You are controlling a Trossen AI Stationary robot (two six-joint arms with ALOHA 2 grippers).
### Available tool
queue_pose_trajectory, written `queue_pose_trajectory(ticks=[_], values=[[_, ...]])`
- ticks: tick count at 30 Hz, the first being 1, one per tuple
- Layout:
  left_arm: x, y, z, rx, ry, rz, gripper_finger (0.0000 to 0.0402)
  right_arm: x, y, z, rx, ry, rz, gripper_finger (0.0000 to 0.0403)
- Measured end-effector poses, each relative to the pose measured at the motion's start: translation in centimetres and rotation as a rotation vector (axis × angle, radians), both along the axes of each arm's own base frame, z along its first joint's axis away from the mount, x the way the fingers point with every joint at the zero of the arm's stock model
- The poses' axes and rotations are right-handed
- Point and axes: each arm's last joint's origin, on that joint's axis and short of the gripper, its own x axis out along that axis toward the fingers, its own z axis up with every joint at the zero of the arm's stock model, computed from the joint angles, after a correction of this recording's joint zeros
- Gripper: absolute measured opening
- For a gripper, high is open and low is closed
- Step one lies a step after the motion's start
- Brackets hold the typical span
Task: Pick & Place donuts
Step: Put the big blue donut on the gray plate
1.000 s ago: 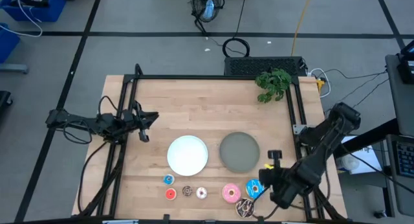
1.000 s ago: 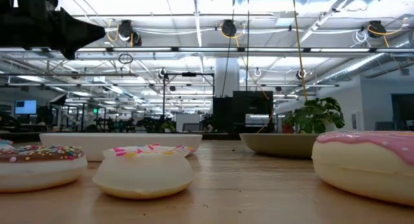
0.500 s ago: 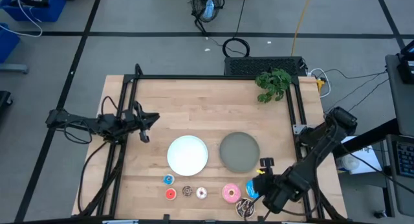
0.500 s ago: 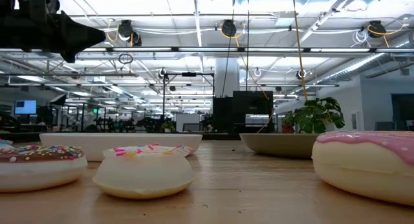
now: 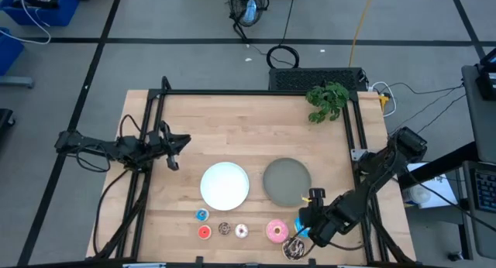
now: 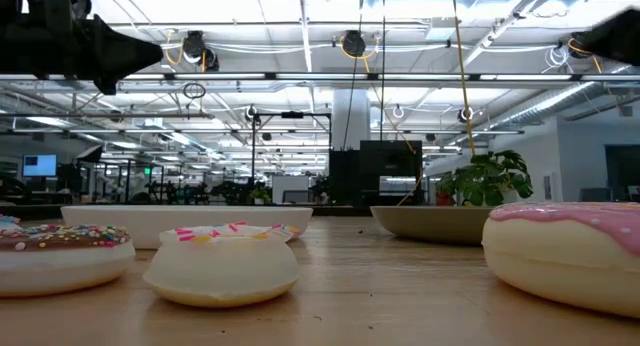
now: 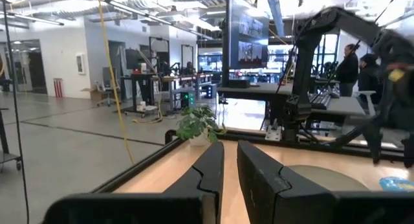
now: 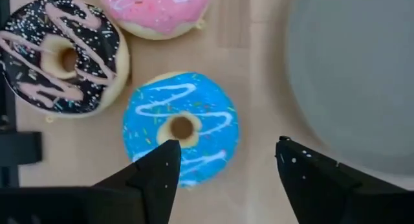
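Observation:
In the right wrist view my right gripper (image 8: 226, 158) is open above the larger blue donut (image 8: 181, 127), one finger over its rim and the other over bare wood toward the grey plate (image 8: 356, 75). It touches nothing. Beside the blue donut lie the dark brown sprinkled donut (image 8: 61, 56) and the pink donut (image 8: 158, 10), all flat on the table. Several tiny donuts lie in a row near the front edge, among them a blue one (image 5: 201, 214) and a red one (image 5: 204, 231). My left gripper (image 5: 174, 148) waits shut over the table's left side.
A white plate (image 5: 225, 184) and the grey plate (image 5: 287, 181) stand side by side in the middle of the table. A green plant (image 5: 327, 101) stands at the far right corner. Black frame rails (image 5: 155, 128) run along the table's left, far and right sides.
My right gripper has come down over the right half of the table. It now hangs over the larger blue donut, which it partly covers in the high view. The donuts and the plates have not moved.

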Motion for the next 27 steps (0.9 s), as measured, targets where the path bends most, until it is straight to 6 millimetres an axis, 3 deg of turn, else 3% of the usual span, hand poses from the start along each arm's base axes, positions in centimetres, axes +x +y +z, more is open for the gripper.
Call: queue_pose_trajectory(ticks=[5,10,27], values=[[0.0,0.0,0.0,0.019,0.004,0.004,0.0051,0.2,-0.6,-1.9,0.109,0.033,-0.054,0.0227],[0.0,0.0,0.0,0.065,0.020,0.014,0.0051,0.0,-1.8,-3.5,0.089,0.055,-0.089,0.0224],[0.0,0.0,0.0,0.067,0.022,0.014,0.0051,-0.9,-2.8,-7.2,0.186,-0.014,-0.082,0.0218]])
